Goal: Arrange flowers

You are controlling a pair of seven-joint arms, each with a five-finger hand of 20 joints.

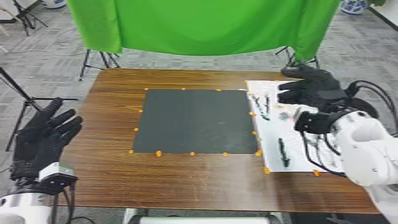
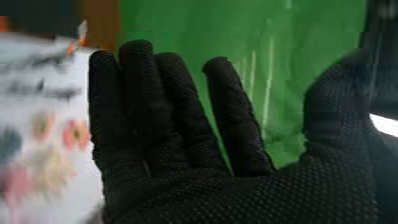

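Pink and red flowers (image 2: 76, 135) and a slender dark-green stem (image 1: 283, 152) lay on the white rectangular sheet (image 1: 270, 131), beside the dark square mat (image 1: 194, 120) on the brown wooden worktop (image 1: 195, 185); the black-gloved right hand (image 1: 313, 89) was above the sheet's far part, straight fingers partly apart; the black-gloved left hand (image 1: 37, 142) was at the left, fingers spread.

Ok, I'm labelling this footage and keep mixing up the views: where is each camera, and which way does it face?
Head view: on the robot's head, facing forward and down over the table; both arms and the left hand and right hand show.
Right wrist view: on the right arm's wrist, looking along that hand's palm and fingers.
Shared: the right hand, green cloth and white sheet.
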